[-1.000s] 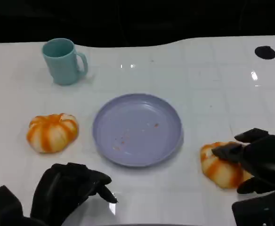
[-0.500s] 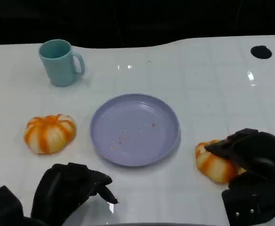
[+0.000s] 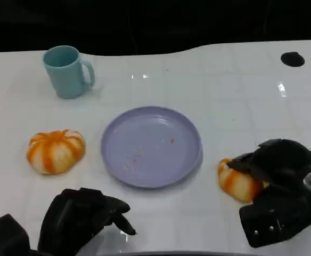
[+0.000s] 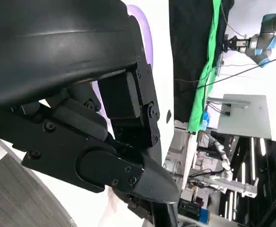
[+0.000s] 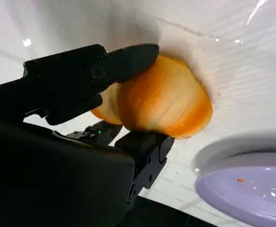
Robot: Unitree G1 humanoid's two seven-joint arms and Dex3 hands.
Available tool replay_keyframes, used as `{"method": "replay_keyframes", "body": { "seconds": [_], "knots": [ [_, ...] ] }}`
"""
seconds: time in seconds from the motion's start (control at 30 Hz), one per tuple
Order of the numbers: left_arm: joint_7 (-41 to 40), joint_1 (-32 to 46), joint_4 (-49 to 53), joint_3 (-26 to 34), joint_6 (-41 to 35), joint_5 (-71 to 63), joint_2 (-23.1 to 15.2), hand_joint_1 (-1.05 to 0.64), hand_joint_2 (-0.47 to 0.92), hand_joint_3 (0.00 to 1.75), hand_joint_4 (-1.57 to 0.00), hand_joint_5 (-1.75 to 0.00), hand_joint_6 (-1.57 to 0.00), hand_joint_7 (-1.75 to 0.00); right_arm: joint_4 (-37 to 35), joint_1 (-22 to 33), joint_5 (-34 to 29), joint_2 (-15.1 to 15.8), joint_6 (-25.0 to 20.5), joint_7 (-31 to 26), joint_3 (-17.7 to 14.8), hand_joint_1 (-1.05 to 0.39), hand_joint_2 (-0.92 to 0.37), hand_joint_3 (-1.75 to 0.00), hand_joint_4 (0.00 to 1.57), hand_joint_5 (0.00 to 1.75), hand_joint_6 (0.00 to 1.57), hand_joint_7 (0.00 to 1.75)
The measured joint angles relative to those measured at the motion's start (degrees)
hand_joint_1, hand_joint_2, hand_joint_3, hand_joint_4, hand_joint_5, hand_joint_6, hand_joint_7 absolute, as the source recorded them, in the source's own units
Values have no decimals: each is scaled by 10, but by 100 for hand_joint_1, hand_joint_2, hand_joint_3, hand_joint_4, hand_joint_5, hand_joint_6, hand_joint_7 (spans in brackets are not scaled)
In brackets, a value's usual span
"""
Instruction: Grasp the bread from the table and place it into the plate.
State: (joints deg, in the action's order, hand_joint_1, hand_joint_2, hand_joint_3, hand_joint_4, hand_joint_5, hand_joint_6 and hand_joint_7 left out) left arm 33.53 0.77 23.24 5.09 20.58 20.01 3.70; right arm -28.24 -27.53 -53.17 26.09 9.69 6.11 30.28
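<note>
Right hand [image 3: 275,168] closing on the bread [image 3: 235,183] — fingers [image 5: 128,59] still open around it.

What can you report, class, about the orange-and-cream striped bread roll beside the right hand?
The round, pumpkin-shaped bread roll has orange and cream stripes and a glossy, smooth-looking crust. It sits on the white table, just right of the lilac plate, not on it. The right hand is closing on it, with fingers on either side.

plate [image 3: 151,146] mid-table (mug [image 3: 67,71] behind-left), bread [image 3: 236,182] right
</note>
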Motion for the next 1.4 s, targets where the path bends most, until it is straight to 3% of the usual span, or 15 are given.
{"method": "replay_keyframes", "body": {
  "seconds": [0.07,0.1,0.3,0.47,0.5,0.57,0.67,0.9,1.0,1.07,1.27,1.4],
  "knots": [
    [0,0,-2,-1,0,0,0,-98,86,0,-125,-89,-157,-1,-10,-12,1,-6,-3,0,4,-36,-92,-19,78,109,108,9],
    [0,1,-2,-1,0,0,0,-98,86,0,-125,-88,-157,-1,-16,-17,3,-9,-4,-1,4,-35,-92,-19,80,116,111,9],
    [-1,3,-7,-4,0,0,1,-98,86,0,-125,-88,-157,-1,-60,-47,11,-23,-6,-24,15,-30,-92,-28,91,92,111,3],
    [-3,4,-13,-5,0,-2,1,-99,86,0,-125,-87,-157,-1,-111,-63,6,-33,7,-104,29,-28,-92,-23,88,147,130,12],
    [-6,4,-14,-6,0,-2,2,-98,85,0,-125,-87,-157,-1,-123,-64,5,-34,13,-129,32,-27,-92,-21,85,163,114,60],
    [-6,6,-15,-7,-2,-2,2,-98,85,0,-125,-87,-157,-2,-148,-65,4,-39,24,-178,38,-25,-92,-19,86,172,87,124],
    [-6,6,-17,-9,-5,-2,2,-99,86,0,-126,-87,-157,-2,-182,-73,2,-45,40,-234,42,-22,-89,-16,90,174,79,145],
    [-12,6,-19,-10,-6,-3,2,-98,86,0,-125,-87,-157,-3,-212,-76,4,-47,72,-305,40,-22,-88,-21,89,175,71,162],
    [-12,6,-19,-10,-6,-2,2,-98,86,0,-126,-87,-157,-3,-211,-76,10,-47,83,-322,34,-20,-62,-74,89,175,66,172],
    [-12,7,-19,-10,-6,-2,2,-98,86,0,-126,-87,-157,-3,-205,-75,19,-47,92,-323,28,-20,-54,-89,90,175,66,174],
    [-12,9,-22,-9,-6,-2,2,-96,86,0,-125,-86,-156,-2,-163,-72,37,-44,90,-322,1,-18,-55,-88,90,175,71,165],
    [-12,9,-22,-9,-6,-2,1,-97,86,0,-125,-86,-157,-2,-131,-72,51,-42,89,-326,-23,-18,-46,-97,92,175,76,157]
  ]
}}
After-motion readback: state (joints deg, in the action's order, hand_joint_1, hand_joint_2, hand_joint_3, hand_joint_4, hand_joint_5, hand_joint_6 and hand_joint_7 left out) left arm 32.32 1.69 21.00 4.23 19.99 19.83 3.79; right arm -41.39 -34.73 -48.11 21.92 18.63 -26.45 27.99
